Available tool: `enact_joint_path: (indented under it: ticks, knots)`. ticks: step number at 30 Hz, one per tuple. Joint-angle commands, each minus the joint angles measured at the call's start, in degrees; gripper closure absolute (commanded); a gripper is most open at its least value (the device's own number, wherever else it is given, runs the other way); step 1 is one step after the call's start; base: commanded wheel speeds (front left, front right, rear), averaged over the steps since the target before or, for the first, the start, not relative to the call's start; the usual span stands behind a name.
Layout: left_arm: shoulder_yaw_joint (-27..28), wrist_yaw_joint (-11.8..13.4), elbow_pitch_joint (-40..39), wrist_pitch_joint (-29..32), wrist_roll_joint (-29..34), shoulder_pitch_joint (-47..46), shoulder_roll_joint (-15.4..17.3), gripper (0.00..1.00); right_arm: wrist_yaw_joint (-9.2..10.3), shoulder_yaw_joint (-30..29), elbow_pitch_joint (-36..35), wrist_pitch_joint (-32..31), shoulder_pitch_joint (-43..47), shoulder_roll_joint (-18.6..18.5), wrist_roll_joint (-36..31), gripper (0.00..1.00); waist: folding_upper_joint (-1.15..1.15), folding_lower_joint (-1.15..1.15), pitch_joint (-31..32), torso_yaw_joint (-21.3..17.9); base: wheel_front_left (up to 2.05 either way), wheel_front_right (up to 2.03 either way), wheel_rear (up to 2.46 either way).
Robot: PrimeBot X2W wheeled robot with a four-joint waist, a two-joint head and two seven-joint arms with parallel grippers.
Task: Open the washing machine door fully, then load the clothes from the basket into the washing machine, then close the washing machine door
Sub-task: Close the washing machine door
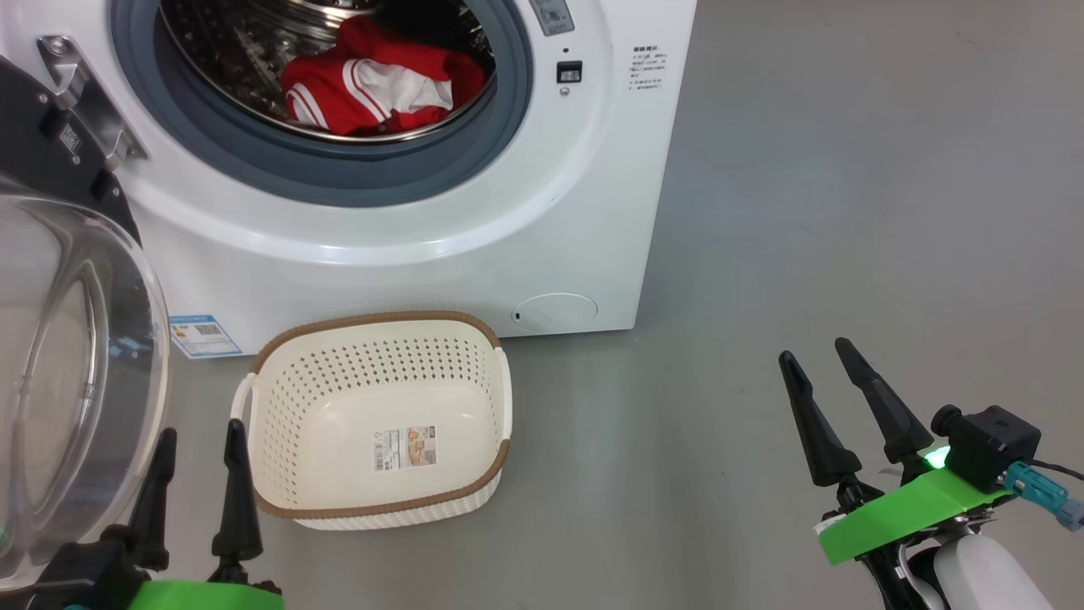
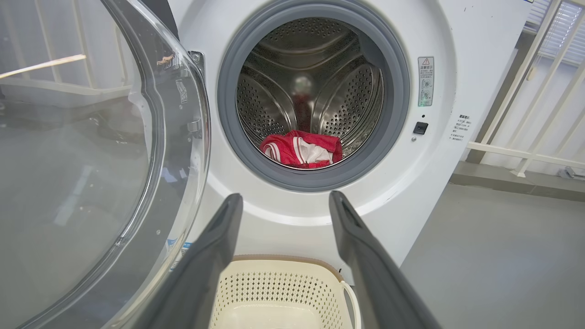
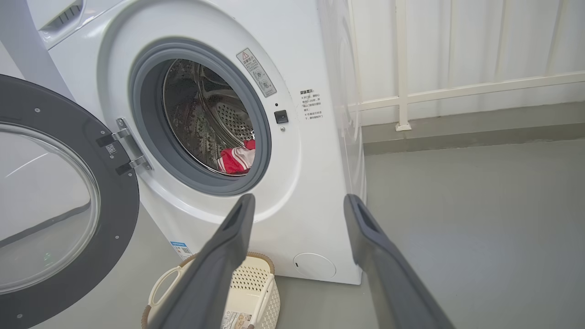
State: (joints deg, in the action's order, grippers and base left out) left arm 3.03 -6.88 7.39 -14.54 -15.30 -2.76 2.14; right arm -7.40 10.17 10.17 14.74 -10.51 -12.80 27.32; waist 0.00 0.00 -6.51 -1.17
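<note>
On the grey floor (image 1: 762, 212) in front of me sits the small cream plastic basket with holes and a brown rim (image 1: 279, 373). There is nothing in it but a paper label (image 1: 405, 447). The bright red and white clothes (image 1: 373, 85) lie low in the steel drum (image 2: 356, 96) of the big white washing machine (image 1: 423, 254). Its big round door with the black ring and bulging clear glass (image 3: 68, 283) stands swung wide open on my left side.

So I think the loading is done and the last step is in hand: shutting the door. My left gripper (image 1: 201, 429) hangs low, just beside the glass. Its two dark fingers are spread apart with nothing between them. My right gripper (image 1: 815, 350) is well off to the right over bare floor, also spread and empty.

Next, I think my left arm, the nearer one, must get behind the door and push it round to the opening until it catches.

The door runs off the left edge of my head view, and I cannot see its catch. The clothes lie close to the drum's front lip. I cannot tell for sure that nothing pokes onto the grey rubber ring (image 1: 339, 182). I also cannot tell if the door will pass clear of the basket.
</note>
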Motion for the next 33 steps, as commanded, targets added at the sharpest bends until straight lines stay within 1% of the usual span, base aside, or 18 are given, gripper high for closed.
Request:
enact_joint_path:
  ticks: [1,19,26,33]
  knots:
    - [1.7,0.0,-1.4,-0.5,0.1,-1.1,0.7,0.0,-0.09,0.9,-1.5,0.3,0.0,-0.4,-0.3,0.0,0.0,0.0,0.0,0.0,0.0,0.0,0.0]
    - [1.7,0.0,-0.6,-0.5,0.3,-1.4,0.7,0.0,-0.09,0.7,-1.3,0.3,0.1,-0.1,-0.4,0.0,0.0,0.0,0.7,0.9,0.0,0.0,0.0]
    - [1.5,0.2,-0.4,-0.5,0.8,-1.0,0.7,0.0,-0.09,0.7,-1.2,0.3,0.5,-0.2,-0.3,0.0,0.0,0.0,1.4,3.0,0.0,0.0,0.0]
    - [1.6,0.6,-0.6,-0.5,1.1,-0.8,0.7,0.0,-0.09,0.8,-1.4,0.3,0.4,-0.3,-0.2,0.0,0.0,0.0,1.2,6.7,0.0,0.0,0.0]
